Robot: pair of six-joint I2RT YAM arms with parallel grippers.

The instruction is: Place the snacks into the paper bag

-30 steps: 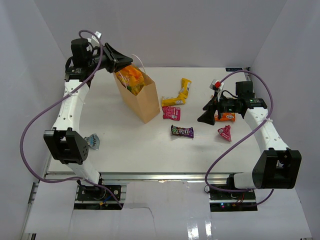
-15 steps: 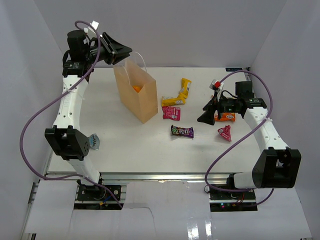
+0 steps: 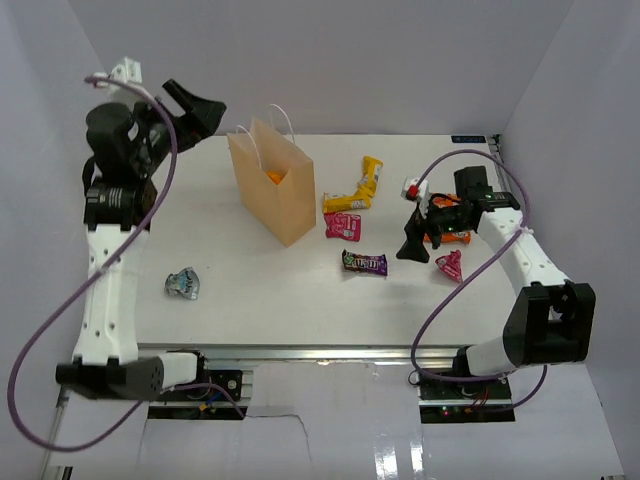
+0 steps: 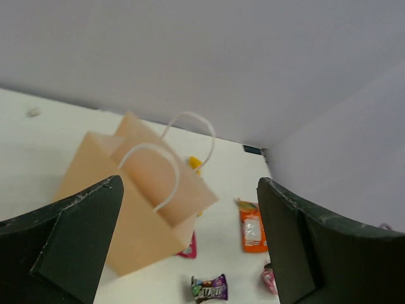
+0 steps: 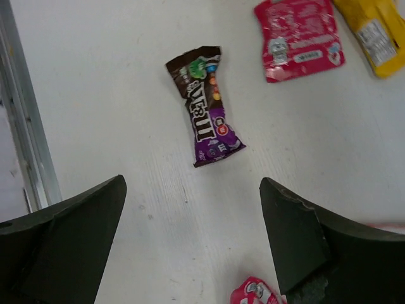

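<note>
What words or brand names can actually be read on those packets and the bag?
"m&m's": on the dark brown packet, running along its length.
Pink packet: white print, too blurred to read.
Yellow packet: a label, too small to read.
Orange packet: blurred, unreadable.
Paper bag: no print visible.

The top camera looks down from above and behind my bases, taking in the whole table [image 3: 260, 300]. My left wrist camera sits high, facing slantwise down at the paper bag [image 4: 139, 221]. My right wrist camera looks almost straight down, near the dark brown packet [image 5: 204, 104] (all three views share it).
</note>
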